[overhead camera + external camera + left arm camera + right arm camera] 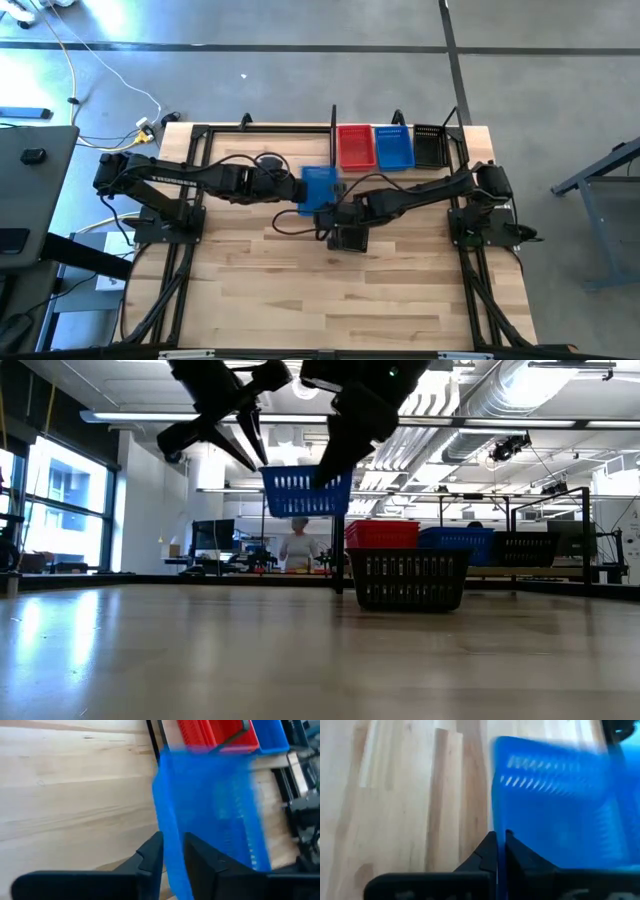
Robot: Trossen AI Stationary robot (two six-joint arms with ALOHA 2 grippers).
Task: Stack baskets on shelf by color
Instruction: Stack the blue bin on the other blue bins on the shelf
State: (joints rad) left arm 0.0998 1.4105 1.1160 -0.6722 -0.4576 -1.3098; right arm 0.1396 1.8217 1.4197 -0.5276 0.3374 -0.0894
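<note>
A blue basket (pixel 319 187) hangs in the air above the middle of the wooden table (pixel 300 300), just in front of the shelf (pixel 333 118) at the table's far edge. Both arms meet at it. The right gripper (pixel 499 851) is pinched tight on one thin wall of the basket, its jaws closed with only the plastic between them. The left gripper (pixel 172 852) straddles an adjacent wall with its jaws a little apart; the wall sits in the gap, and whether they press it at all cannot be told.

On the shelf, side by side, sit a red basket (pixel 356 147), another blue one (pixel 393 147) and a black one (pixel 430 147). A further black basket (pixel 408 580) stands on the table below the arms, close to the low camera.

The risk lies in the handover. If the left jaws let go while the right holds only a thin edge, the basket may tilt or swing, slip free and drop onto the table. Carried tilted to the shelf, it could catch a post or the red basket rather than nest in the blue one.

A person (pixel 298 546) stands far back in the room.
</note>
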